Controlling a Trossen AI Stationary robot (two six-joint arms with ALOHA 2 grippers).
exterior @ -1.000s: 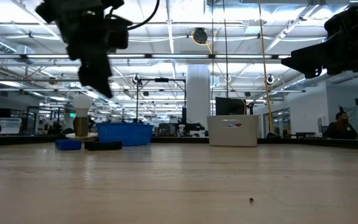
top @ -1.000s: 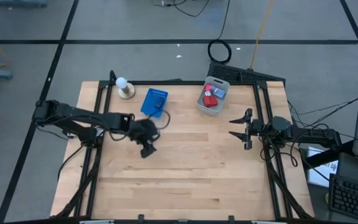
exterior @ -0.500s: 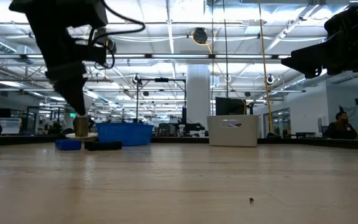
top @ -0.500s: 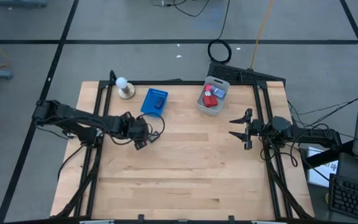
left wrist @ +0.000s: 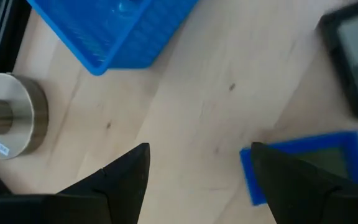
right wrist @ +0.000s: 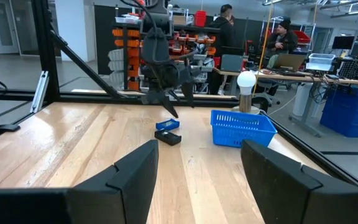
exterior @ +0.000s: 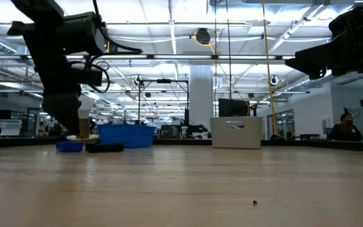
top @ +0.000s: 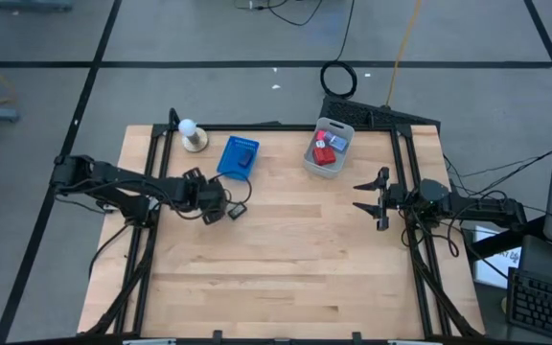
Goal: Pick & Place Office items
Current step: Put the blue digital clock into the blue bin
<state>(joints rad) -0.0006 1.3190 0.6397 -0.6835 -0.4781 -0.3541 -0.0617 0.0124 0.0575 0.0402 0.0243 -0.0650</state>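
Hovering low with its fingers spread wide and nothing between them, the left gripper (top: 211,213) sits just beside a small blue-framed rectangle (left wrist: 303,163) on the counter (top: 286,268), with a darker rectangle (left wrist: 353,56) just past it. Beyond them stands the blue basket (top: 239,157). Farthest off, the right gripper (top: 367,196) waits with fingers parted, empty, well away, so the left arm is clearly nearer.

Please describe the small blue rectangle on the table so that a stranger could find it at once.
Start at the blue tray near the table's far edge. Just in front of it lie two small flat rectangles. The blue rectangle is the one under the left gripper; its neighbour, the dark rectangle, is black.
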